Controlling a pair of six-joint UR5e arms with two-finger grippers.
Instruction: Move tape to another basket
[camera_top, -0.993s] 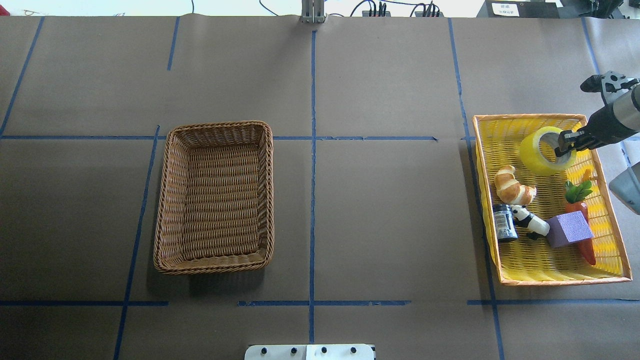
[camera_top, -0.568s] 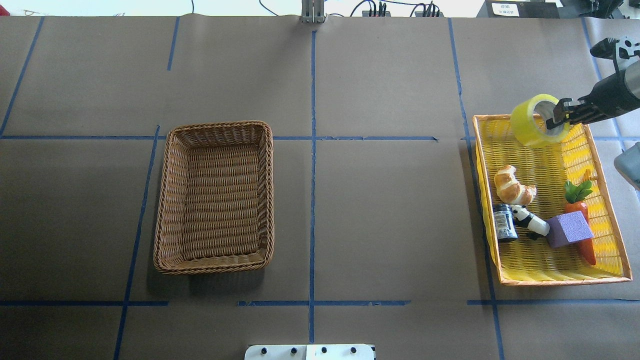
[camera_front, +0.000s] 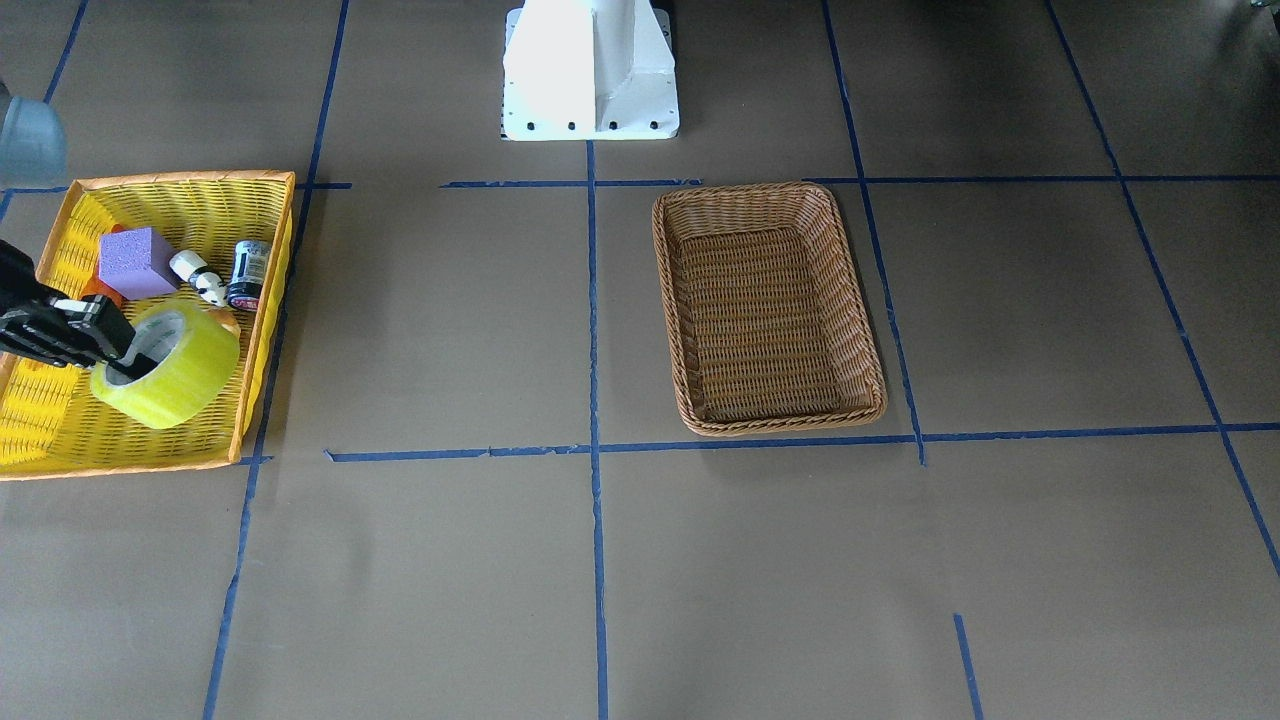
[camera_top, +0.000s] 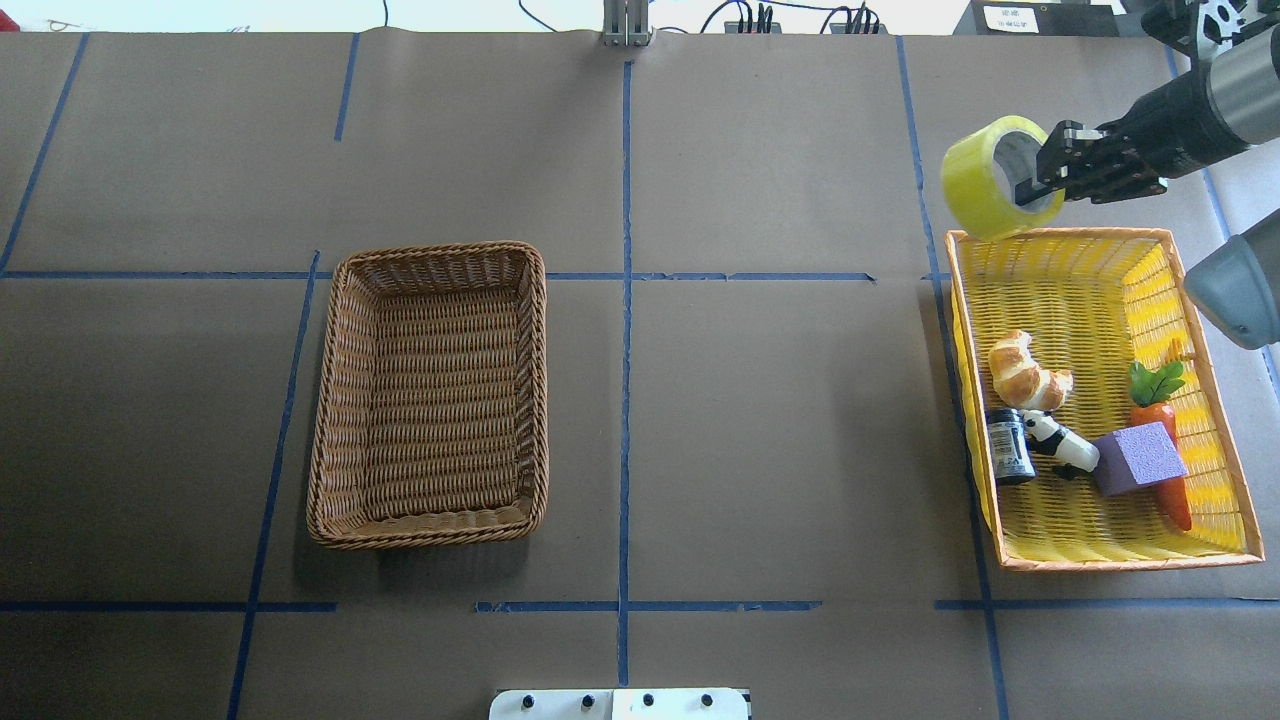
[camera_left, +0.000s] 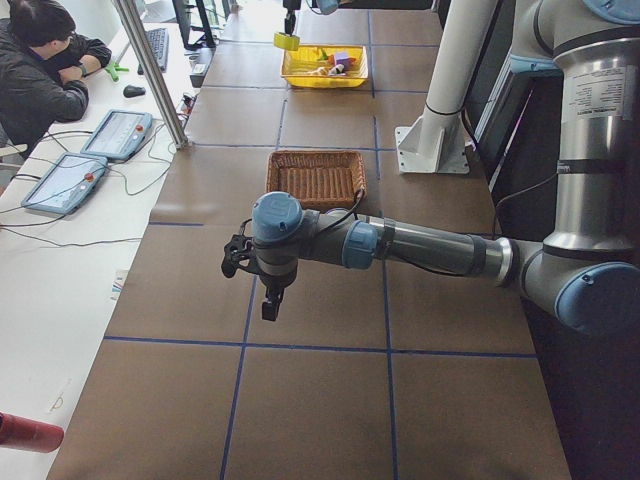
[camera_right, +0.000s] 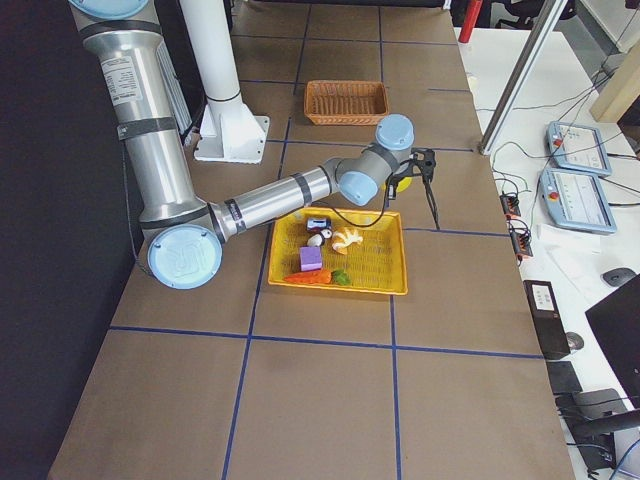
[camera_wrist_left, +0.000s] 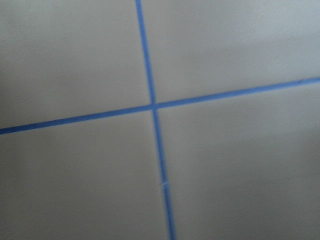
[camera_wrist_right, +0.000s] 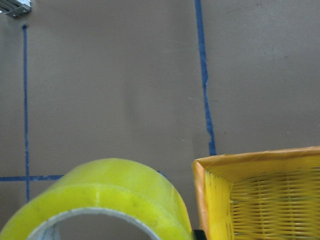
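My right gripper (camera_top: 1043, 172) is shut on the wall of the yellow-green tape roll (camera_top: 985, 180), with one finger inside the white core. It holds the roll in the air over the far left corner of the yellow mesh basket (camera_top: 1100, 235). The tape also shows in the front view (camera_front: 172, 372) and the right wrist view (camera_wrist_right: 112, 192). The brown wicker basket (camera_top: 440, 252) stands empty to the left of the table's middle. My left gripper (camera_left: 268, 305) shows only in the exterior left view, low over bare table, and I cannot tell whether it is open or shut.
The yellow basket holds a croissant (camera_top: 1028, 372), a dark jar (camera_top: 1010, 447), a panda figure (camera_top: 1058, 442), a purple block (camera_top: 1138, 457) and a carrot (camera_top: 1168, 470). The robot's white base (camera_front: 590, 70) stands at the middle of the table's near edge. An operator (camera_left: 45, 70) sits along the far side.
My right gripper has risen with the tape, lifting it out of the yellow basket and carrying it away from the robot and leftward past the basket's far rim.
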